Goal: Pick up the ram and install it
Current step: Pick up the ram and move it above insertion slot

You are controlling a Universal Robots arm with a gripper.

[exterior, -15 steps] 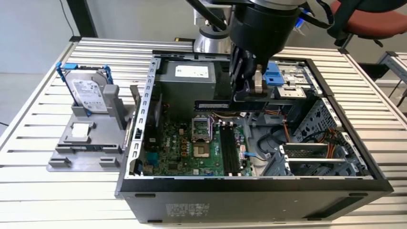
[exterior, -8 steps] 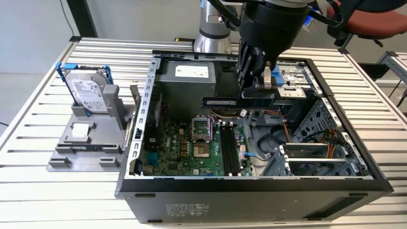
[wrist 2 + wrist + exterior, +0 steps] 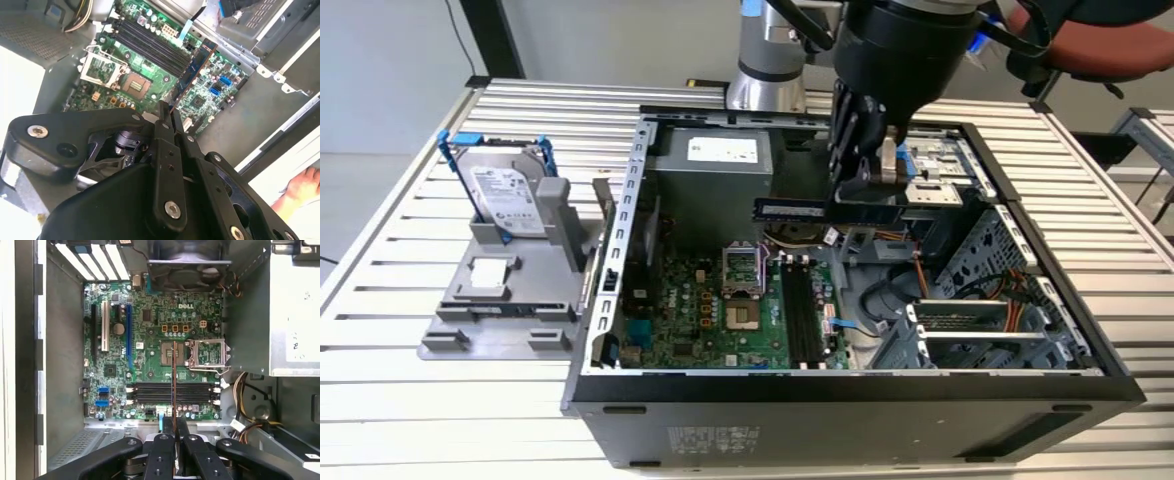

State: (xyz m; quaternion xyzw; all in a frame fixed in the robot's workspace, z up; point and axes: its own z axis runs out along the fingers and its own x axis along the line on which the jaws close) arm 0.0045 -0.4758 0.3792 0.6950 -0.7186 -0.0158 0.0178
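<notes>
My gripper (image 3: 854, 205) hangs above the open computer case (image 3: 854, 385), shut on the ram (image 3: 790, 209), a long dark stick held level over the motherboard (image 3: 707, 310). In the first wrist view the ram appears edge-on, sticking out from between the fingertips (image 3: 170, 432) as a thin strip (image 3: 173, 375) (image 3: 192, 65); the second shows its flat face at a slant. The black memory slots (image 3: 172, 392) (image 3: 803, 310) (image 3: 150, 42) lie below it, beside the open CPU socket (image 3: 205, 352). The ram is well above the slots and touches nothing but the gripper (image 3: 167, 112) (image 3: 174, 426).
A silver hard drive in a blue frame (image 3: 507, 195) stands on a grey holder outside the case on the exterior view's left, with a small white-topped square part (image 3: 490, 270) below it. The power supply (image 3: 714, 165), drive cage (image 3: 987, 330) and cables (image 3: 245, 390) crowd the case. A person's hand (image 3: 305, 185) rests nearby.
</notes>
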